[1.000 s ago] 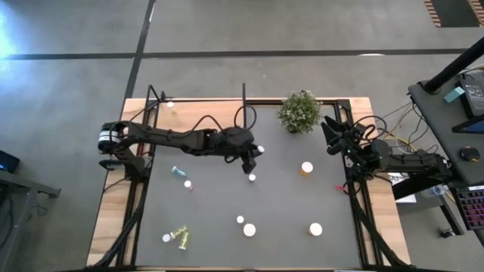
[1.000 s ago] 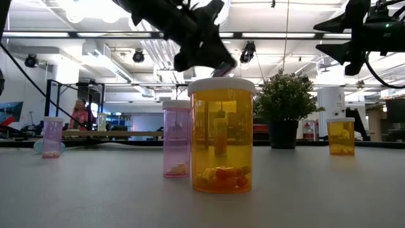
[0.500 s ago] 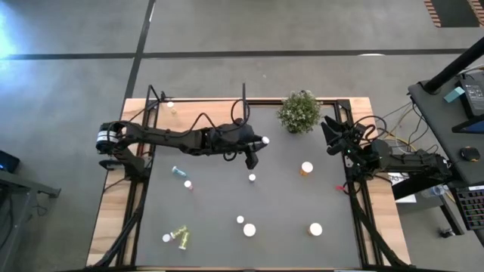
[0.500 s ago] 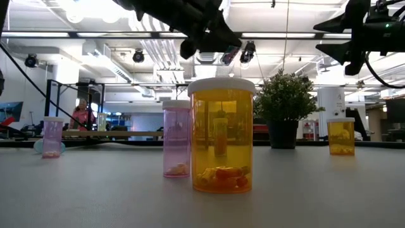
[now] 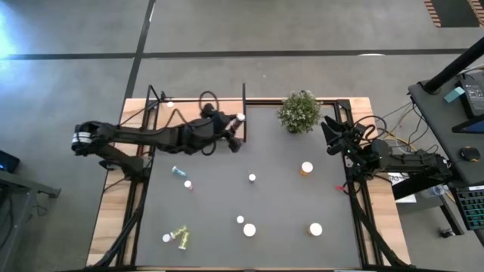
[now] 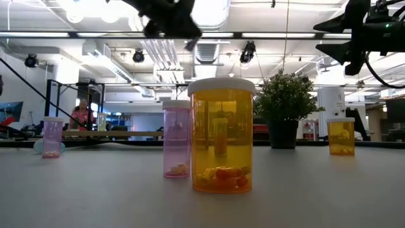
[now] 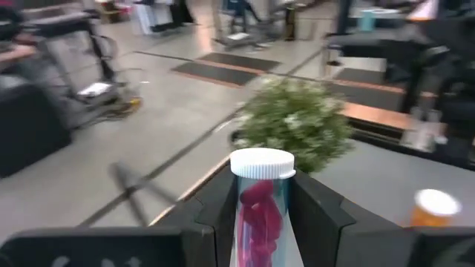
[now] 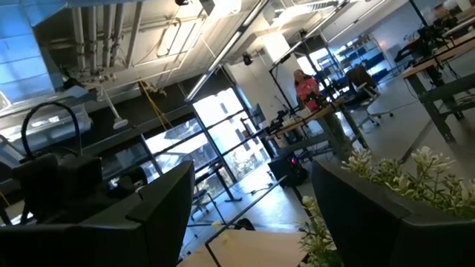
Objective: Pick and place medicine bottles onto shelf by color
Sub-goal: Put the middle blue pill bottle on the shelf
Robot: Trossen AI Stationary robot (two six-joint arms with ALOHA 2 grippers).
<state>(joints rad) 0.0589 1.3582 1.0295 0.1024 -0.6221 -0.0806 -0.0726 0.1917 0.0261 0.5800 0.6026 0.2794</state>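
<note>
My left gripper [image 5: 235, 130] is at the table's far edge, beside a black shelf post [image 5: 243, 97], shut on a small clear bluish bottle [image 7: 260, 215] with red pills and a white cap [image 5: 240, 117]. The light-wood shelf board [image 6: 120, 133] shows in the low view; one small bottle [image 5: 169, 105] stands by the far-left post. Other bottles stand or lie on the grey mat: orange [image 5: 306, 168], bluish [image 5: 178, 171], pink [image 5: 187, 184], yellow-green [image 5: 180, 236]. My right gripper [image 5: 330, 133] waits open at the far right. My left gripper pinches the bottle's body [image 7: 245, 222] between its two fingers [image 7: 219, 208], one on each side. The white cap [image 7: 261, 163] sticks out past the fingertips. The bottle is lifted clear of the table.
A bushy potted plant [image 5: 299, 112] stands at the far edge, right of the left gripper. White-capped bottles stand mid-table [image 5: 252, 177] and near the front [image 5: 249, 229], [image 5: 315, 228]. In the low view a large orange bottle [image 6: 222, 136] and a pink one [image 6: 176, 139] stand close.
My left gripper has risen and gone toward the table's far edge and to the left, carrying the bottle from above mid-table to the black post. It has turned as it went and stayed shut on the bottle.
</note>
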